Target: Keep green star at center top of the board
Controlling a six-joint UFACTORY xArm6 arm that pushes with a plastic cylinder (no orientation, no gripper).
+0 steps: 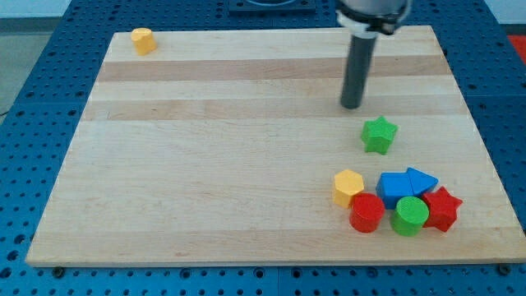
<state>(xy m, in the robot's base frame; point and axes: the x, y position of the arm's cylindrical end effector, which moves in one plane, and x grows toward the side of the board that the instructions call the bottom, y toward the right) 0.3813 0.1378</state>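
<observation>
Where blue pegboard surrounds it, wooden board (pixel 246 164), green star (pixel 379 135).

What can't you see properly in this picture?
- Camera view: the arm above my tip is cut off by the view's top edge.
- Blue block: the green cylinder covers its lower part, so its shape is unclear.
- Red star: its left points hide behind the green cylinder.
- Yellow block at the view's top left: too small to tell its shape.

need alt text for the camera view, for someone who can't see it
My tip sits just above the green star at the wooden board's right. Below it cluster yellow, red, blue and green blocks; another yellow block sits top left.
</observation>
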